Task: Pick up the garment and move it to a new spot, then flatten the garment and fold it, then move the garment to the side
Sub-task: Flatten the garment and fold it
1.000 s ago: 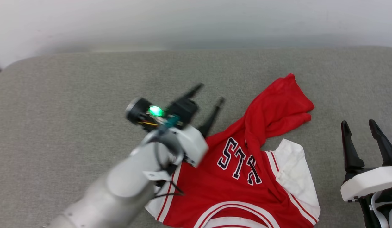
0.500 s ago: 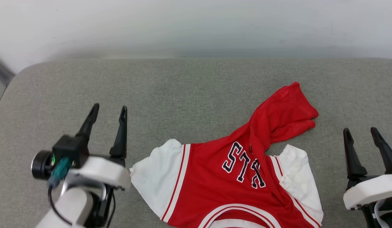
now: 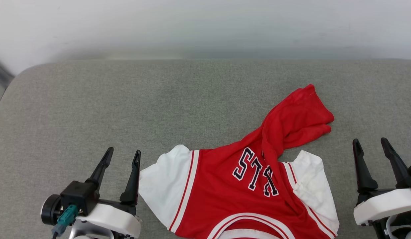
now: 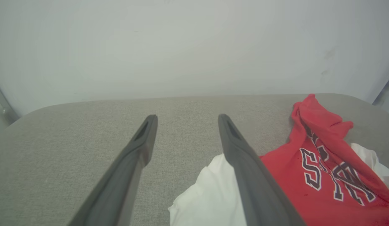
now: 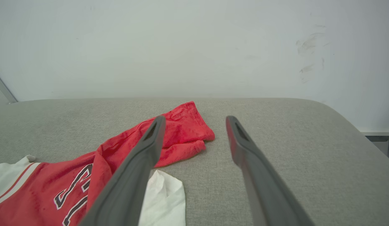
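The left tool (image 3: 123,151) has drawn back from over the shirt (image 3: 225,189), where its arm covered the white sleeve (image 3: 162,186) on the left a second ago. It has come down to the lower left of the head view, fingers just beside that sleeve, which is now uncovered. The right tool (image 3: 369,140) has edged slightly toward the shirt

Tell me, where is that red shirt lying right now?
In the head view the garment lies rumpled on the grey cushion, low and right of centre, between the open left gripper and the open right gripper.
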Controlling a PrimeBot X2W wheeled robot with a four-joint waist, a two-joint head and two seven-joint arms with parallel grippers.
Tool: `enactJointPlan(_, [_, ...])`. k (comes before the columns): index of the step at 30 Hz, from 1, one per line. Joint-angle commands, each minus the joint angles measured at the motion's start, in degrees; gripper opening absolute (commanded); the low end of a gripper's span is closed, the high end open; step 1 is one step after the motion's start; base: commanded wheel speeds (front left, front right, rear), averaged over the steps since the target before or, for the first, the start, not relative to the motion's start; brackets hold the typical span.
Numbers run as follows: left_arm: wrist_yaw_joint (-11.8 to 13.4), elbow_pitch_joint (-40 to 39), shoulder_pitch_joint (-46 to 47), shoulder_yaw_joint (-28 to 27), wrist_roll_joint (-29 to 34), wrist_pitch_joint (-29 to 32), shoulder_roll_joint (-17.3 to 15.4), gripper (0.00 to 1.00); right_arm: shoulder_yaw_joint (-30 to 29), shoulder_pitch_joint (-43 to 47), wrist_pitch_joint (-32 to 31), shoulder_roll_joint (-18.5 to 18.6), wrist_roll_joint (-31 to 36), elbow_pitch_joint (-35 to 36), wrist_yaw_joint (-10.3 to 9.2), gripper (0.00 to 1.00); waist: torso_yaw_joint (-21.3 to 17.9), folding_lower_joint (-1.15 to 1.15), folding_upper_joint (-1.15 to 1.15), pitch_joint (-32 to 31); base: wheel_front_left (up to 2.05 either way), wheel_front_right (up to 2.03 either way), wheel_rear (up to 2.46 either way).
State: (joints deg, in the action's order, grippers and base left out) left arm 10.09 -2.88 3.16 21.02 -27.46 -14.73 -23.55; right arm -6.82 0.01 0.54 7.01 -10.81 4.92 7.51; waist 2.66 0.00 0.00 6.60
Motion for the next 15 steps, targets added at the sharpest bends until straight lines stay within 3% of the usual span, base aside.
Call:
enactJointPlan(1, [-0.65,0.29,0.23,0.18,-0.37,1.20,-0.82,1.00,0.08,-0.16,0.06,0.00,0.20,0.32,-0.04,1.00,-0.23,0.00,0.00,0.51,0.00,0.00,0.00])
enactJointPlan(4, [-2.04,0.39,1.86,1.07,-1.71,6.19,-2.32,1.00,-0.33,-0.25,-0.02,-0.11,0.32,0.58,-0.04,1.00,-0.34,0.00,0.00,1.43,0.00,0.00,0.00])
enactJointPlan(11, [-0.78,0.97,4.44,2.99,-4.52,26.62,-7.32,1.00,0.49,-1.19,-0.20,-0.23,0.81,0.76,-0.04,1.00,-1.38,0.00,0.00,3.91,0.00,0.00,0.00])
enactJointPlan(15, [0.35,-0.44,4.81,3.79,-4.79,33.66,-9.22,1.00,0.78,-1.58,-0.39,-0.24,1.03,1.18,-0.04,1.00,-2.14,0.00,0.00,6.06,0.00,0.00,0.00])
